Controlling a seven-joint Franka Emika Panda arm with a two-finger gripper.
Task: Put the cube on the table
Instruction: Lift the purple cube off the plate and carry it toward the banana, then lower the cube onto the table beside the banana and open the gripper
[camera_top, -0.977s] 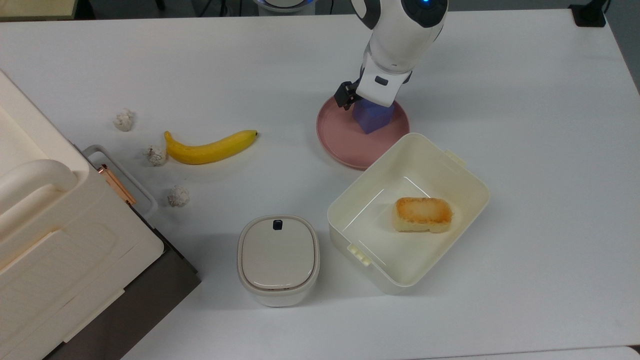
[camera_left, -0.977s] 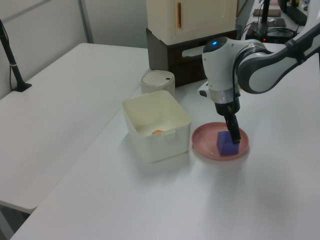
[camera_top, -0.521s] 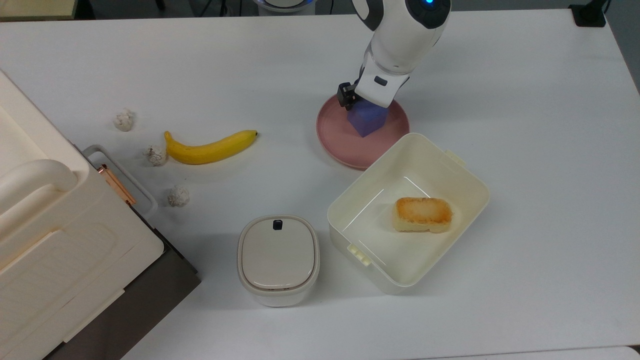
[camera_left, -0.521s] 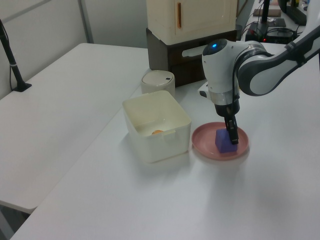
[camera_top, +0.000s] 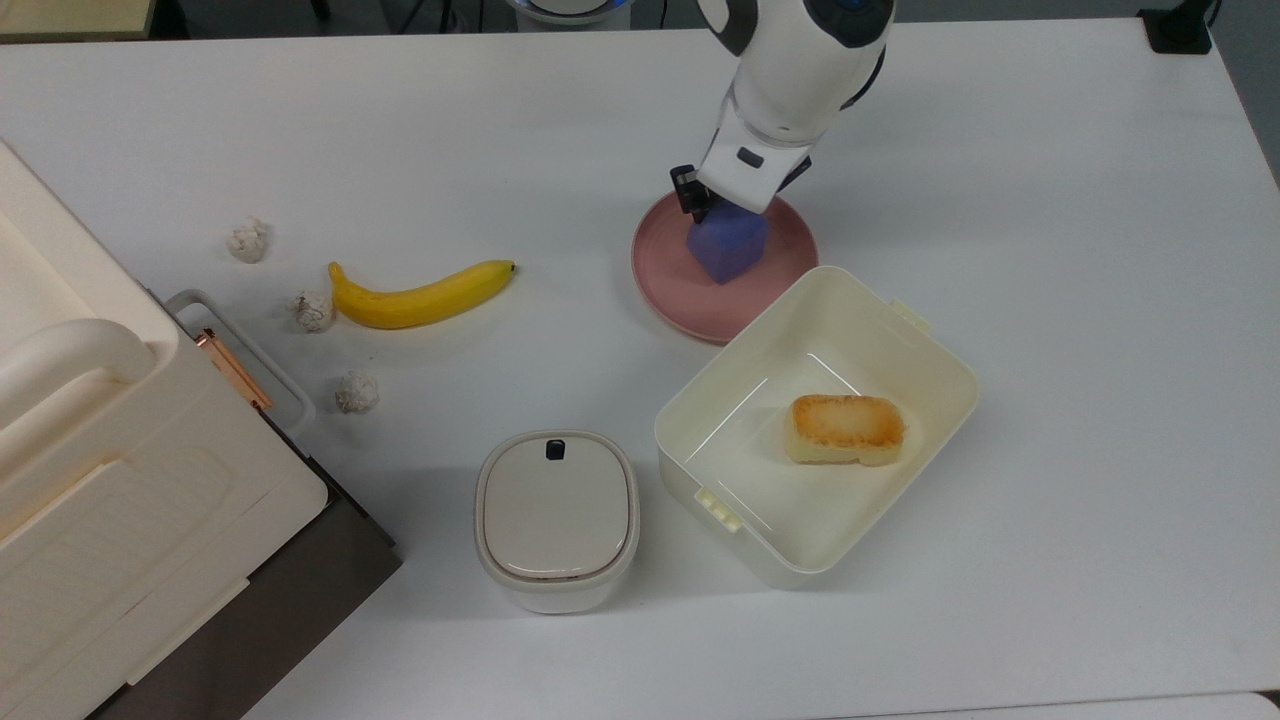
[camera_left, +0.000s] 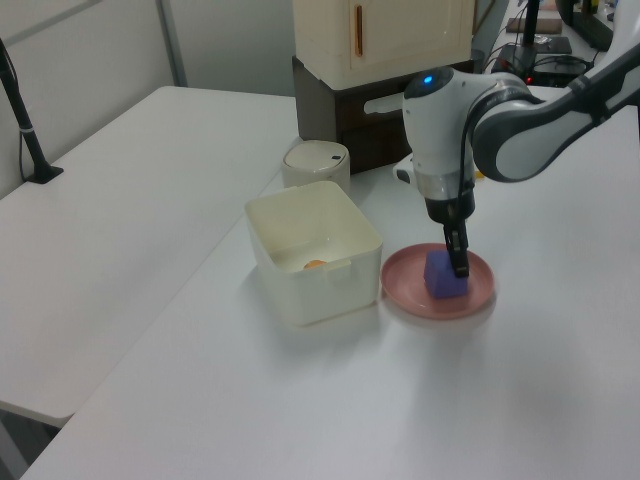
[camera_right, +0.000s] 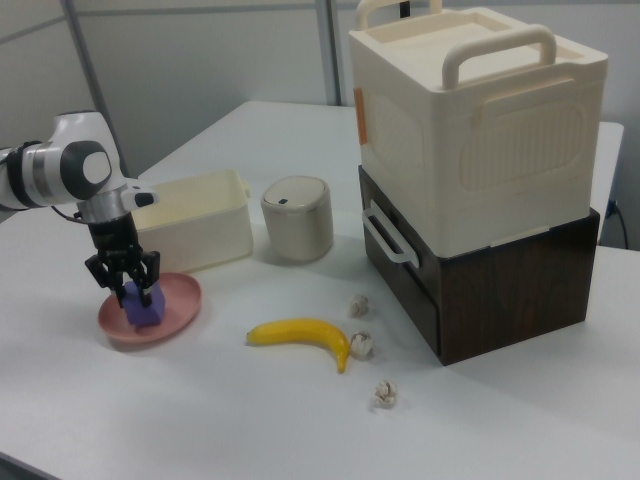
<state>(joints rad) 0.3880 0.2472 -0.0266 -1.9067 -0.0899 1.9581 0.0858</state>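
Nearest in the top view sits the lidded pot (camera_top: 556, 518), and beside it the open bin (camera_top: 930, 340) with a toasted bread block (camera_top: 846, 429) lying inside. Further back, on the top view's left, the banana (camera_top: 420, 297) lies among three crumpled paper balls. Then the pink plate (camera_top: 680, 295), touching the bin's far corner, and here's the action: the cube (camera_top: 728, 245) is at the plate, and the jaws (camera_top: 722, 212) are clamped on it from above, fingers down either side. In the right view the cube (camera_right: 142, 303) looks tilted and very close to the plate (camera_right: 178, 308), though whether it is lifted off at all I cannot tell. It reads as a rigid, light block with a matte skin, so a firm pinch on two opposite flat faces should hold without slip; gripping across a corner would let it twist. Beyond the plate the bare counter (camera_top: 1050, 180) is wide open on the top view's right, a safe landing spot well apart from bin and plate
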